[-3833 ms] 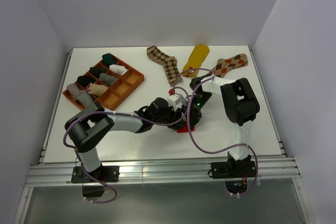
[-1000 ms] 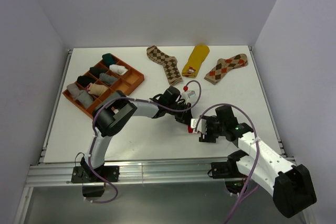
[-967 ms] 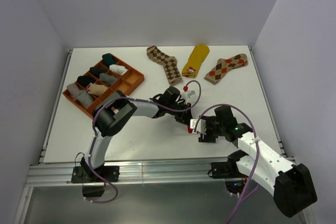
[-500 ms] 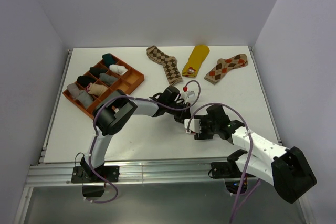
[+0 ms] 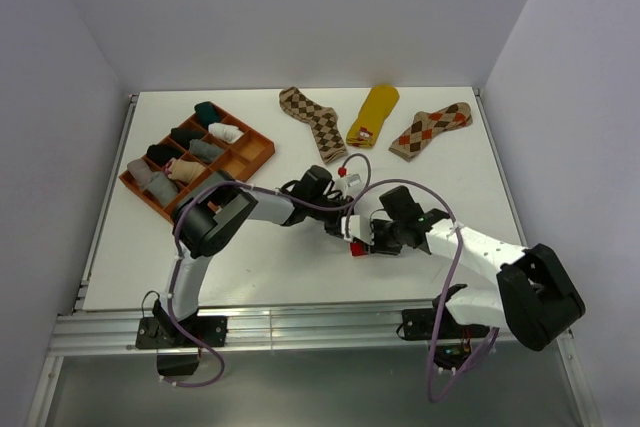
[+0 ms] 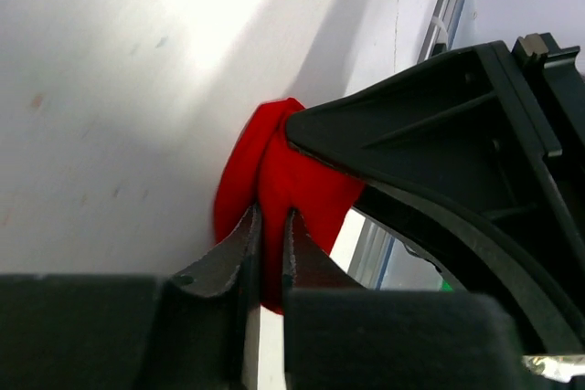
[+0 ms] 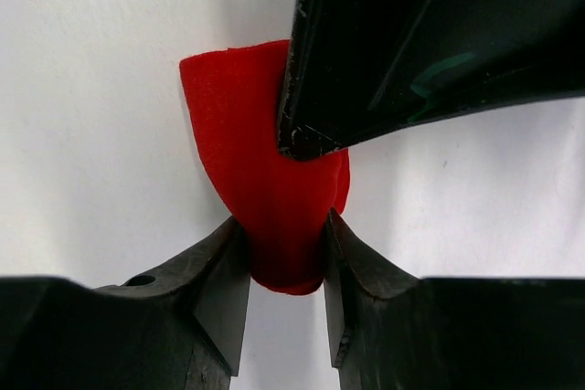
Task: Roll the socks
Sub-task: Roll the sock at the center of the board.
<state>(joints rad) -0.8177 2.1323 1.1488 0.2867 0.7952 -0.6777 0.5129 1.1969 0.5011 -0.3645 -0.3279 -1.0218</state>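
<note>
The red sock (image 7: 260,162) sits bunched on the white counter (image 5: 280,272) near its front middle, with both tools clamped on it. The left tool (image 6: 271,221) pinches a thin fold, and the right tool (image 7: 285,226) squeezes it from 2 sides. A brown argyle sock (image 5: 318,125), a mustard sock (image 5: 372,115) and a second argyle sock (image 5: 430,129) lie flat near the back edge.

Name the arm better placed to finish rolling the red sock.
Right, probably: the right jaws clamp the bunched red sock across its width, while the left jaws only pinch a thin fold of it.
</note>
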